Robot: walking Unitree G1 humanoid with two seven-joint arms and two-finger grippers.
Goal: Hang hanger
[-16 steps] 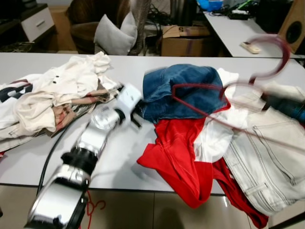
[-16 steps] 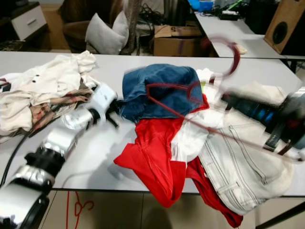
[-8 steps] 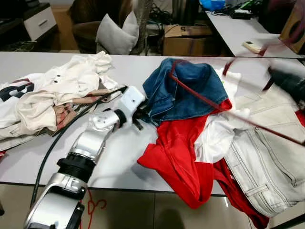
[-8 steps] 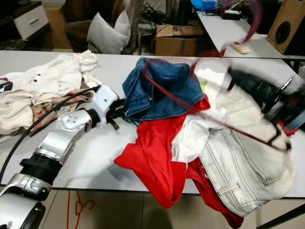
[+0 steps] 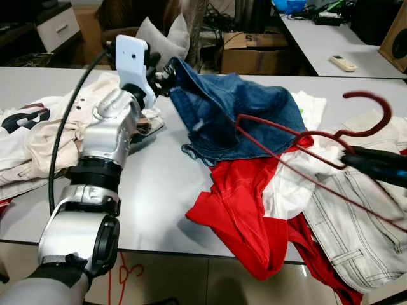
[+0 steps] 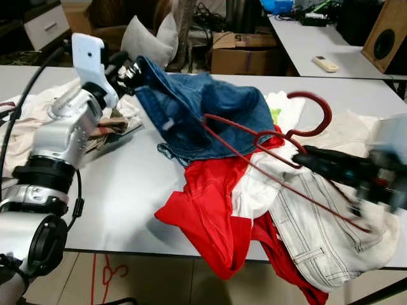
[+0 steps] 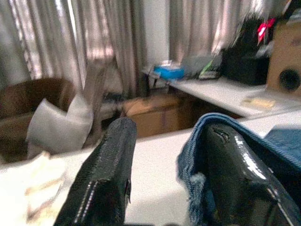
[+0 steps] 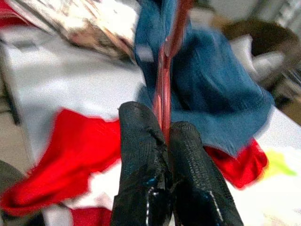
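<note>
My left gripper point(image 5: 160, 71) is raised above the table's far side with the edge of a blue denim garment point(image 5: 235, 114) lifted on it. In the left wrist view its fingers point(image 7: 101, 183) stand apart, and the denim edge point(image 7: 193, 179) is hooked around one of them. My right gripper point(image 5: 348, 159) is shut on a red wire hanger point(image 5: 365, 93) just below its hook. The hanger's long arm reaches left, and its far corner hangs above the denim. In the right wrist view the hanger wire point(image 8: 165, 94) runs out from between the closed fingers point(image 8: 141, 155).
On the white table point(image 5: 152, 184) lie a red garment point(image 5: 235, 203), pale jeans point(image 5: 356, 216) and a heap of white clothes point(image 5: 57, 121). Behind it stand a cardboard box point(image 5: 248, 51), a grey cushion point(image 5: 162, 38) and a second table with a remote point(image 5: 343, 62).
My left gripper has risen from the table and pulled the denim's edge up and back. The right gripper has brought the hanger down, with its corner still above the denim.
</note>
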